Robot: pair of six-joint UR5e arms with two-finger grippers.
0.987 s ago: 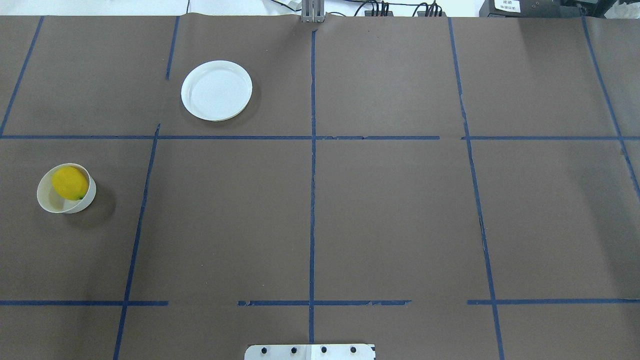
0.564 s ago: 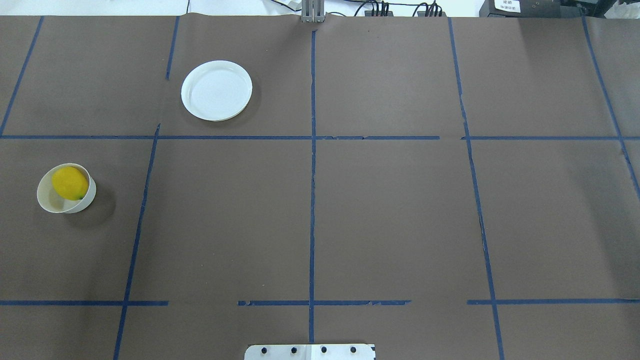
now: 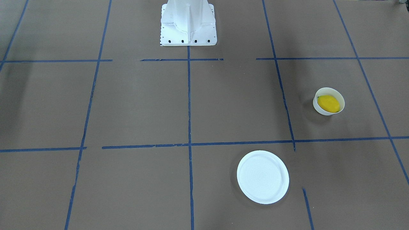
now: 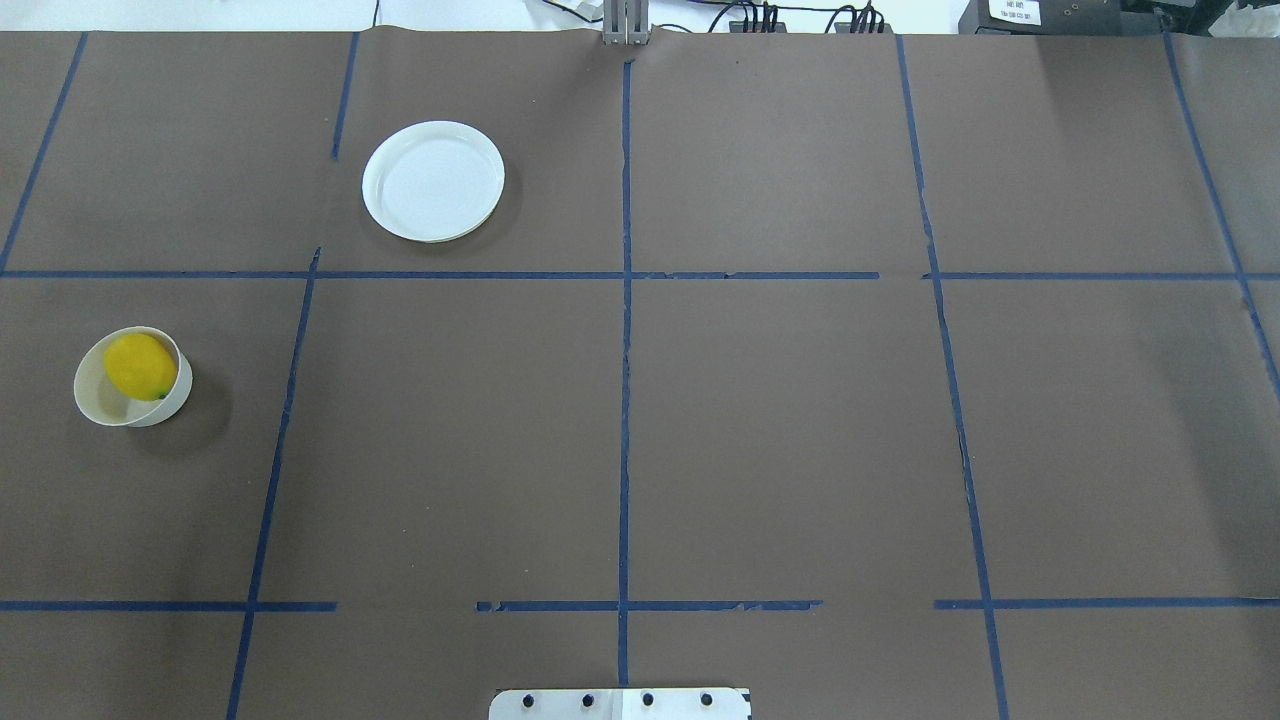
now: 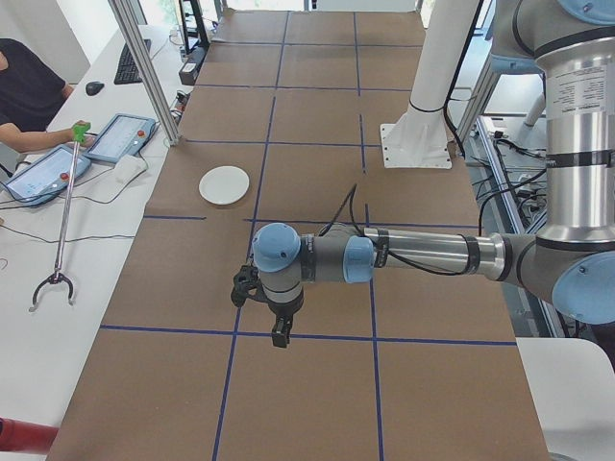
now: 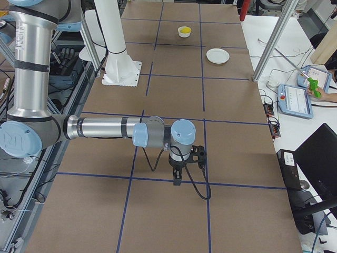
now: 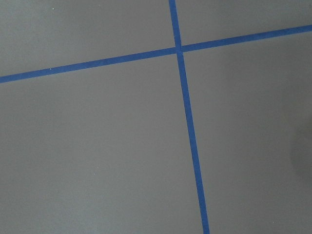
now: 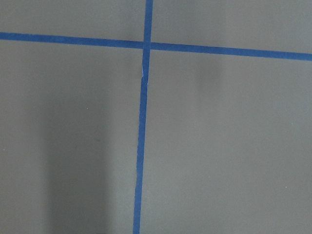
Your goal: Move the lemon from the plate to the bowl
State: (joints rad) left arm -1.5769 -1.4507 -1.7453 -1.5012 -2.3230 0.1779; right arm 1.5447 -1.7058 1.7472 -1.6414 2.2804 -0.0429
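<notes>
The yellow lemon (image 4: 139,365) lies inside the small white bowl (image 4: 172,404) at the table's left side; both also show in the front view, lemon (image 3: 328,103) in bowl (image 3: 322,111). The flat white plate (image 4: 433,181) is bare at the far left-centre, also in the front view (image 3: 262,176). My left gripper (image 5: 279,336) shows only in the left side view, pointing down over the table. My right gripper (image 6: 177,180) shows only in the right side view, pointing down. I cannot tell whether either is open or shut. Both wrist views show only brown paper and blue tape.
The robot's white base column (image 3: 188,22) stands at the table's near-middle edge. Blue tape lines (image 4: 624,330) divide the brown table cover. An operator sits with tablets (image 5: 120,136) at a side desk and holds a grabber stick (image 5: 60,230).
</notes>
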